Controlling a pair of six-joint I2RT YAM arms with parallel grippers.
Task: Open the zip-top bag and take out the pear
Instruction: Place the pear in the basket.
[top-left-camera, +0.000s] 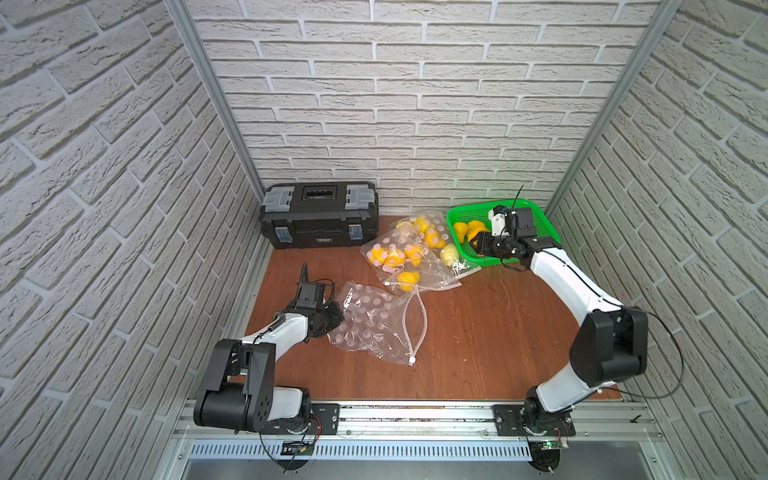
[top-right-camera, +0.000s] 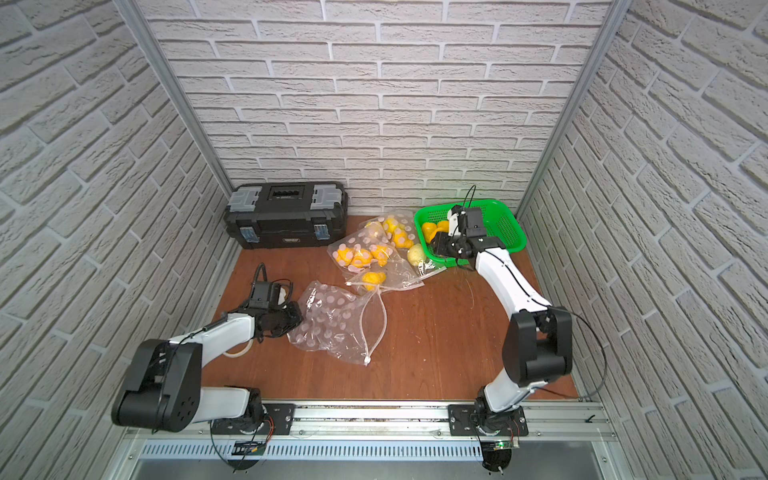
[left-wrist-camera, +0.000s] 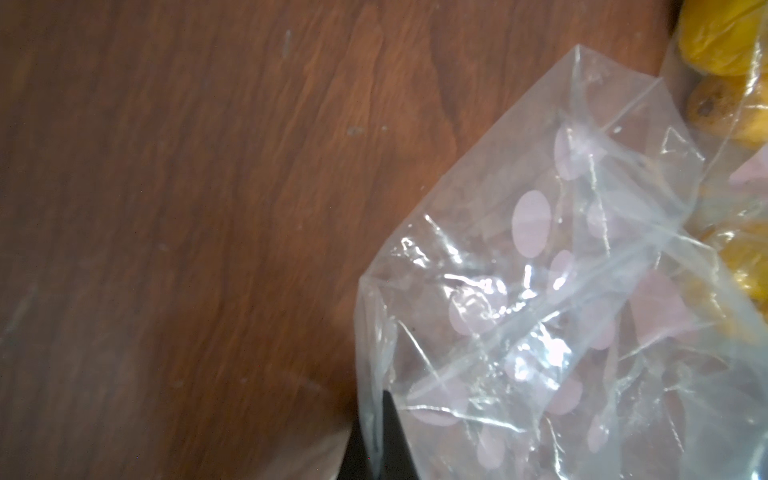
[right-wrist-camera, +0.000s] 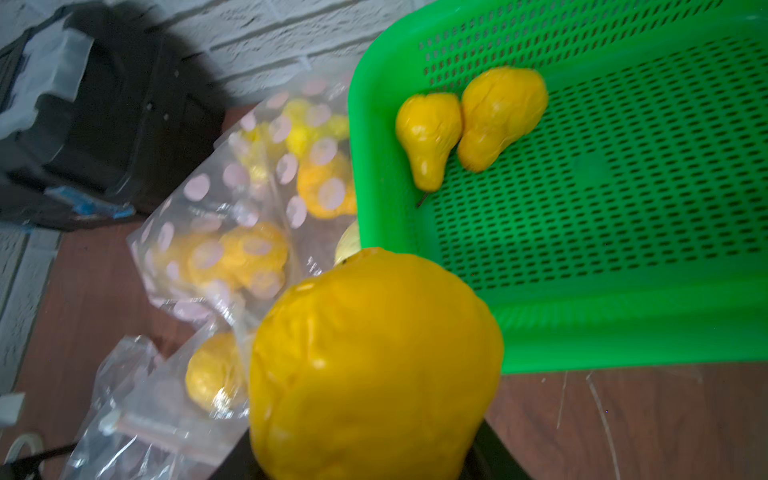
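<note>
Wood tbl (top-left-camera: 478, 332); pear (right-wrist-camera: 374, 365) yellow, wrinkly

Wooden table (top-left-camera: 478, 332): bags (top-left-camera: 374, 324), basket (top-left-camera: 454, 218), toolbox (top-left-camera: 320, 216)

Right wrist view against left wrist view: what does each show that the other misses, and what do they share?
Only the right wrist view: the right gripper holding a large yellow pear by the green perforated plastic basket, where two smaller yellow pears lie, plus the black toolbox. Only the left wrist view: the left gripper pinching the edge of the empty clear pink-dotted bag. Both: the brown wooden table and bagged yellow pears.
</note>
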